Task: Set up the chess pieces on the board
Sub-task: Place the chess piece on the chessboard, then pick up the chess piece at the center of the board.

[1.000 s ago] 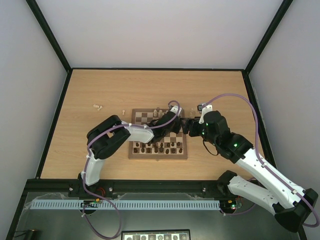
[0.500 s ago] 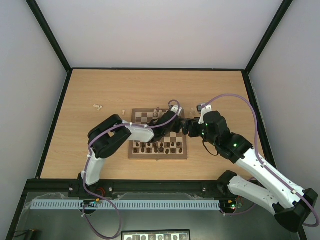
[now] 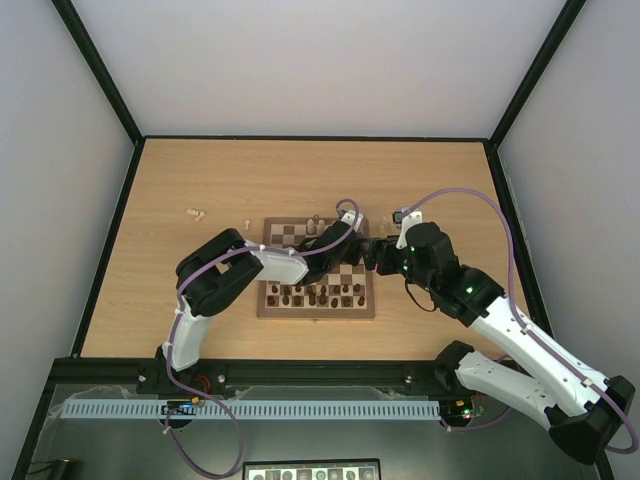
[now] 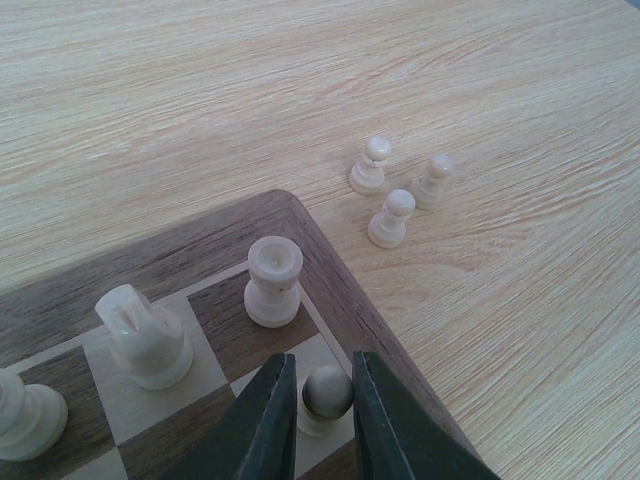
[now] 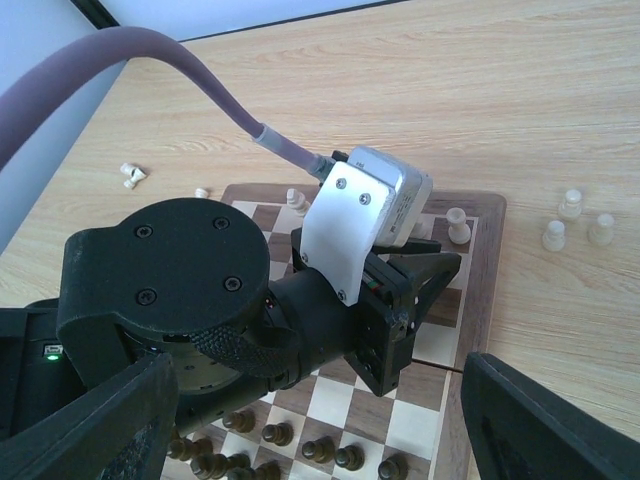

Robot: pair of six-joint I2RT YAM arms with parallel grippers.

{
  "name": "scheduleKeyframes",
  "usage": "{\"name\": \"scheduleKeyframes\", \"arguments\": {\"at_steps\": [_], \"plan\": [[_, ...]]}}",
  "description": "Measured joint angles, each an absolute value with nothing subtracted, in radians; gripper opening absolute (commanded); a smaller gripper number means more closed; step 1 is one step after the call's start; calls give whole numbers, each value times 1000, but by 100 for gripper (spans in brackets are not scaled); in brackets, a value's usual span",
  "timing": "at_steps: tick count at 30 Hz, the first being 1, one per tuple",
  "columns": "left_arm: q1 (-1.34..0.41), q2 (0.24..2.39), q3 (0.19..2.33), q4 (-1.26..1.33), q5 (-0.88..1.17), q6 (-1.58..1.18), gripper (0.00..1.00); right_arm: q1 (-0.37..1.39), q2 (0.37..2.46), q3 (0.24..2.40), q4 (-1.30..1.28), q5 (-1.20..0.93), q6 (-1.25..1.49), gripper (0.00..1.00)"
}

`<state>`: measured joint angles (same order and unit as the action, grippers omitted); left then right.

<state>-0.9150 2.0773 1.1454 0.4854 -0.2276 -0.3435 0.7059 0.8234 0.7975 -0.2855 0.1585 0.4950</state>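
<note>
**Left gripper** (image 4: 315,400): its fingers closely flank a cream pawn (image 4: 327,392) standing on an edge square of the board (image 4: 190,250), next to the corner rook (image 4: 273,281). Whether they pinch it cannot be told.

**Right gripper** (image 5: 320,420): spread wide and holding nothing, at the board's right edge.

Three pawns (image 4: 391,217) stand on the table (image 4: 500,330) just off that corner.

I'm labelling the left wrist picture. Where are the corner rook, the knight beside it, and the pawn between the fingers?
corner rook (image 4: 273,285), left wrist view, on its body.
knight (image 4: 138,322), left wrist view, on its head.
pawn (image 4: 327,391), left wrist view, on its round head.
</note>
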Motion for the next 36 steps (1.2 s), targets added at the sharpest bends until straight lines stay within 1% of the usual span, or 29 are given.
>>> {"name": "scheduleKeyframes", "arguments": {"at_steps": [6,14,25,31,34,36], "plan": [[-915,2076,1140,486,-228,-344,19,704,832,797,-284,157,494,79],[-915,2046,1118,486,-229,-344,23,702,833,797,-268,147,493,79],[-923,1993,1097,484,-229,-343,24,700,833,792,-264,142,493,79],[-947,1866,1042,453,-242,-344,26,699,833,792,-264,145,493,79],[-967,1761,1008,424,-250,-344,30,699,833,792,-266,157,494,79],[-977,1681,992,389,-259,-348,35,699,836,793,-268,171,495,80]]}}
